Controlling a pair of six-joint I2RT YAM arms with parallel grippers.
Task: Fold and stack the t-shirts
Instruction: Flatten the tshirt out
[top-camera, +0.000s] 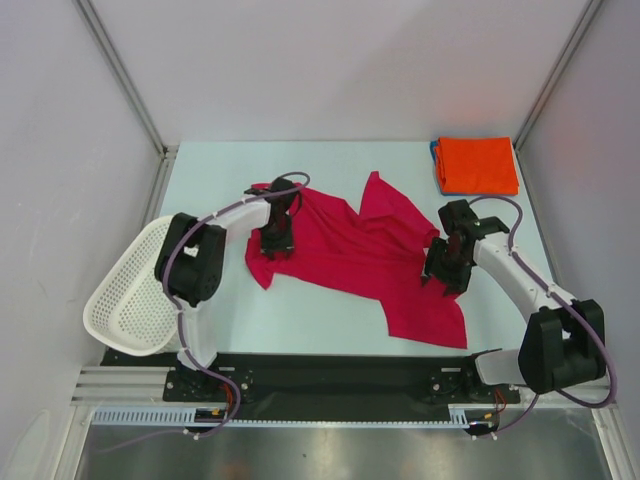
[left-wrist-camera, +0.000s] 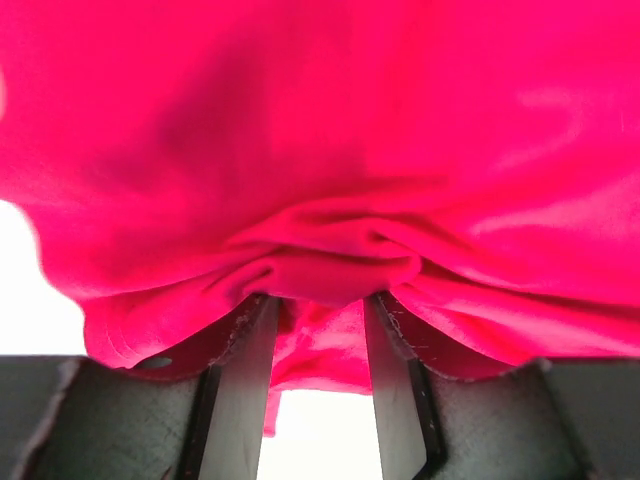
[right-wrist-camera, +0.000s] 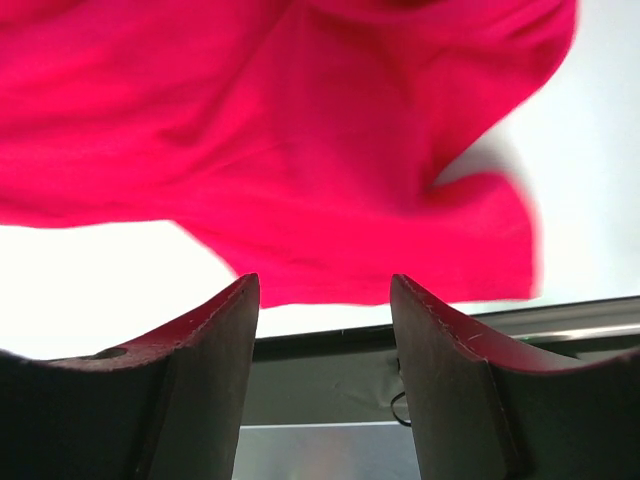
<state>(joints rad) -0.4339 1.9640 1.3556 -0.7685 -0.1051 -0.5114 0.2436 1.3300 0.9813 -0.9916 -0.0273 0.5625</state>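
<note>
While my left pincer (top-camera: 275, 240) stands part open over a gathered ridge of the crimson t-shirt (top-camera: 350, 250), my right pincer (top-camera: 446, 268) stands spread with nothing between its fingers (right-wrist-camera: 215, 340).

The crimson t-shirt lies unfolded and rumpled across the middle of the table (top-camera: 300, 310). Its left part sits under my left pincer and its right edge under my right one. One flap peaks toward the far edge, and a long corner runs down toward the near edge, right of centre.

From my left wrist, the cloth bunches into thick folds right at the fingertips. It lies loose between them and fills everything above, and a strip of bare table shows below, between the two fingers.

From my right wrist, the shirt spreads out ahead of the tips, with white table on either side of it. No cloth crosses the gap between the fingers. I cannot tell whether the tips touch the fabric.

The orange t-shirt (top-camera: 477, 165) is folded into a neat rectangle in the far right corner of the table, well apart from the crimson one. It lies on top of the blue t-shirt (top-camera: 437, 166), of which only a thin edge shows along its left side.

A white perforated basket (top-camera: 125, 300) sits tilted at the table's left edge, near the near left corner, just beside my left arm.
</note>
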